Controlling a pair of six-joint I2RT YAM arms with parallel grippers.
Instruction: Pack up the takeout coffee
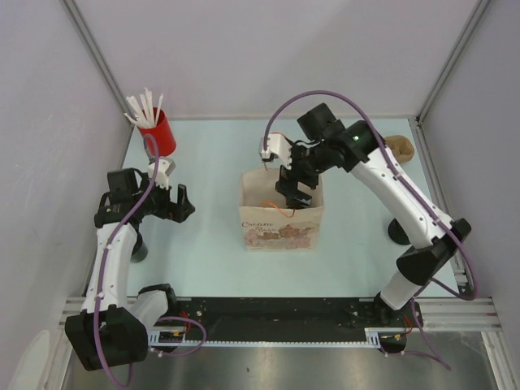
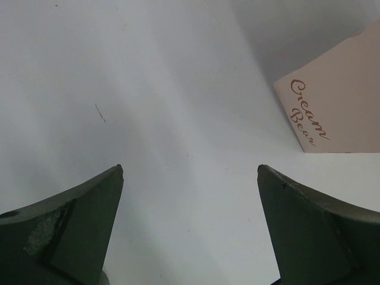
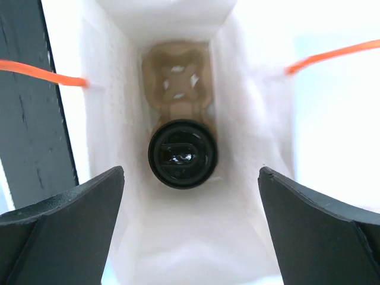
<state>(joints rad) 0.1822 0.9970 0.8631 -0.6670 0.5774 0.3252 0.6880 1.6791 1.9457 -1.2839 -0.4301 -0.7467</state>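
My overhead camera looks down from above and behind the arm bases onto the whole table, with the paper bag near its centre. My left wrist camera sits low to the bag's left, facing it across bare tabletop; only the bag's printed side shows, at the upper right. My right wrist camera hangs close above the bag's open mouth, looking straight down inside. All three views share the bag.
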